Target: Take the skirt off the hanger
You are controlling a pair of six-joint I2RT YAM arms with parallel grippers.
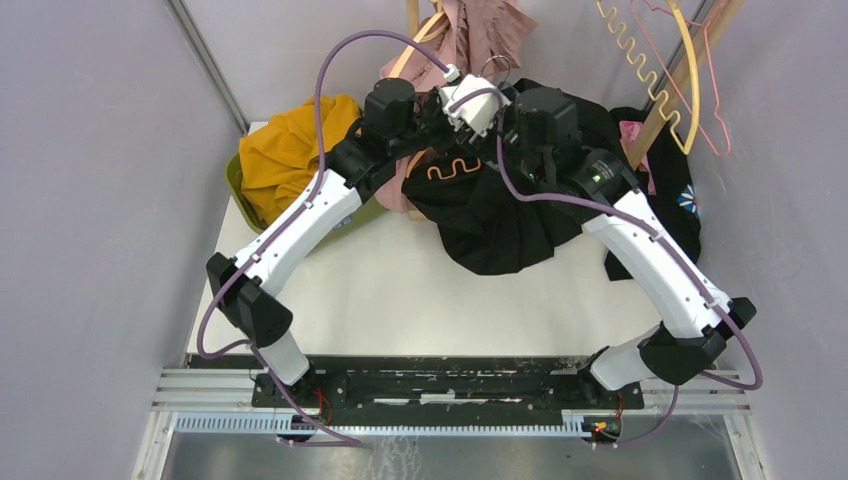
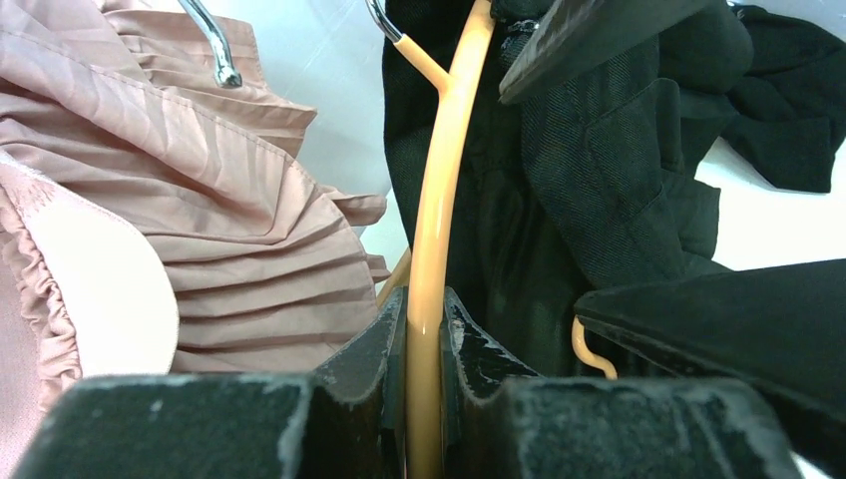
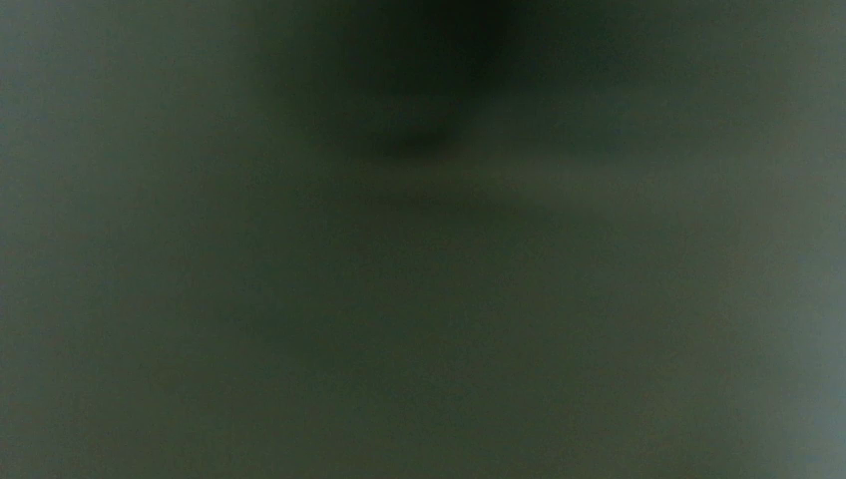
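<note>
Clamps the orange hanger (image 2: 439, 200) by its bar in the left gripper (image 2: 424, 319), shut tight on it, beside a pink pleated garment (image 2: 219, 200). Hangs above the far middle of the white counter (image 1: 400, 290): black skirt (image 1: 500, 225), draped against the hanger. The right gripper (image 1: 505, 135) stands more than half open, sunk in the skirt's folds, wrist view dark and blurred.

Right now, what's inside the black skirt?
An orange hanger, partly showing, pinched by the left gripper. The skirt covers the rest of it and the table underneath.
</note>
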